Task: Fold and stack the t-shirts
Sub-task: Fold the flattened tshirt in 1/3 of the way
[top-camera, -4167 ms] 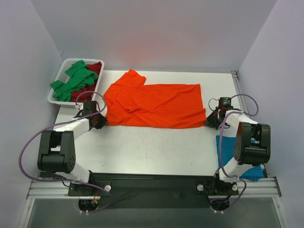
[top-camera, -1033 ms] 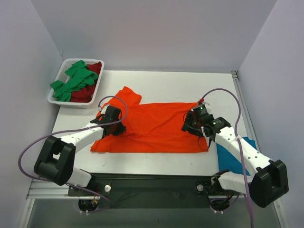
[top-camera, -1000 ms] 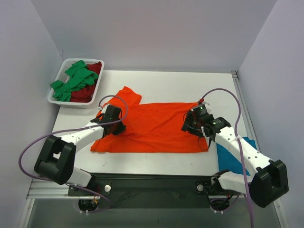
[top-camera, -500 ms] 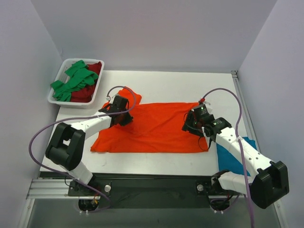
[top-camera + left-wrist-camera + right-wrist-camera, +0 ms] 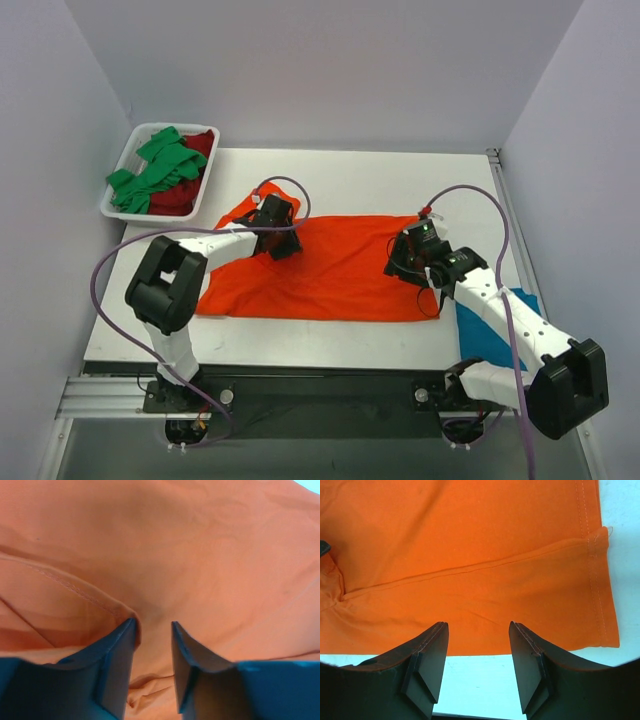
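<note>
The bright orange t-shirt lies spread across the middle of the table. My left gripper rests on its upper left part, by the sleeve. In the left wrist view its jaws stand apart with orange cloth and a hem fold around them, gripping nothing. My right gripper hovers over the shirt's right end. It is open, with the shirt's near edge and bare table between the fingers. A green t-shirt and a dark red one lie in the tray. A teal blue t-shirt lies at the right.
The white tray stands at the table's far left corner. Purple cables loop off both arms. White table shows behind the orange shirt and along its near edge. Grey walls close in the back and both sides.
The left gripper has slid right and farther back over the orange shirt, shut and then opened. The left sleeve still sticks out past the shirt's far edge. The right arm has risen and moved left.
</note>
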`<state>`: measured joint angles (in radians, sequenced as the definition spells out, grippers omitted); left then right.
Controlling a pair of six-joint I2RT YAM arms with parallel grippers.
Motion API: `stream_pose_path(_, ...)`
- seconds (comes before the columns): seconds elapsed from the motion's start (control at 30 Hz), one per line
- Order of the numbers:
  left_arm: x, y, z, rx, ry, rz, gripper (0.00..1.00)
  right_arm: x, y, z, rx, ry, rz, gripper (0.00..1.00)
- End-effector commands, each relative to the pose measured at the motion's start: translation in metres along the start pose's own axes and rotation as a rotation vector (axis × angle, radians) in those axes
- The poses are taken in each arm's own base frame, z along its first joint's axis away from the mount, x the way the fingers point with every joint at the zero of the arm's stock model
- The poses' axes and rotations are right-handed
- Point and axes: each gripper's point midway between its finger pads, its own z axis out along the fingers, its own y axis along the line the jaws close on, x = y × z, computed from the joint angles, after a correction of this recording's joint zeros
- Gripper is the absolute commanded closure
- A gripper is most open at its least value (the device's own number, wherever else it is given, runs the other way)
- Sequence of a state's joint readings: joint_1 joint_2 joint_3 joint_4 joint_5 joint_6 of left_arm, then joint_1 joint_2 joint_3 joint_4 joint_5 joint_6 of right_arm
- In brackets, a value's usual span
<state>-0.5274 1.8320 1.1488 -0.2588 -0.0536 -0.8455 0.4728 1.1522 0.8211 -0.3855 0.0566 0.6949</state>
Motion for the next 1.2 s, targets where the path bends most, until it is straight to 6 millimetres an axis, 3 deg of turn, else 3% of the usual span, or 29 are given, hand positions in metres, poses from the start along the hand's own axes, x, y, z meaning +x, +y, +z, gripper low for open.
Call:
stream_pose_path(0.0,-0.015,-0.020,-0.008,0.058,-0.034,0.035,0.50,-0.006,0.000,0.000,0.018,-0.018,-0.030,0.48)
stream_pose_path(0.13,-0.028,-0.021,-0.031,0.090,-0.094,0.034,0.35,-0.004,0.002,0.004,0.015,-0.004,-0.059,0.48)
stream_pose_path(0.23,-0.047,-0.021,-0.051,0.124,-0.159,0.024,0.32,-0.003,0.019,0.008,-0.056,0.008,-0.105,0.48)
stream_pose_path(0.3,-0.055,-0.007,-0.059,0.092,-0.173,-0.012,0.32,-0.012,0.039,0.014,-0.114,-0.022,-0.145,0.49)
stream_pose_path(0.4,-0.064,0.021,-0.082,0.035,-0.228,-0.097,0.32,-0.004,0.076,0.024,-0.200,0.034,-0.268,0.53)
stream_pose_path(0.43,-0.064,0.033,-0.086,0.003,-0.234,-0.126,0.33,-0.010,0.103,0.017,-0.250,0.007,-0.352,0.54)
stream_pose_path(0.47,-0.052,0.054,-0.085,-0.057,-0.214,-0.149,0.37,-0.006,0.112,0.030,-0.244,0.029,-0.397,0.55)
stream_pose_path(0.5,-0.056,0.067,-0.093,-0.071,-0.232,-0.200,0.38,-0.005,0.124,0.033,-0.259,0.029,-0.441,0.55)
stream_pose_path(0.53,-0.052,0.077,-0.095,-0.089,-0.228,-0.219,0.39,-0.018,0.149,0.029,-0.306,-0.005,-0.492,0.55)
stream_pose_path(0.57,-0.048,0.085,-0.097,-0.104,-0.222,-0.235,0.44,-0.005,0.161,0.046,-0.309,0.032,-0.543,0.55)
stream_pose_path(0.6,-0.036,0.101,-0.100,-0.132,-0.204,-0.253,0.52,-0.006,0.174,0.050,-0.329,0.032,-0.567,0.55)
stream_pose_path(0.63,-0.036,0.112,-0.101,-0.145,-0.205,-0.274,0.55,-0.018,0.197,0.048,-0.366,0.004,-0.586,0.55)
stream_pose_path(0.7,-0.028,0.122,-0.105,-0.137,-0.196,-0.284,0.67,-0.004,0.216,0.070,-0.393,0.042,-0.659,0.56)
stream_pose_path(0.77,-0.018,0.141,-0.104,-0.164,-0.177,-0.299,0.72,0.000,0.240,0.085,-0.417,0.041,-0.712,0.56)
stream_pose_path(0.83,-0.007,0.154,-0.105,-0.188,-0.156,-0.305,0.80,0.004,0.254,0.093,-0.436,0.040,-0.738,0.56)
stream_pose_path(1.0,0.004,0.167,-0.107,-0.186,-0.139,-0.328,0.81,0.023,0.278,0.119,-0.453,0.046,-0.800,0.55)
stream_pose_path(1.17,0.015,0.174,-0.103,-0.195,-0.107,-0.330,0.81,0.035,0.280,0.138,-0.443,0.074,-0.810,0.55)
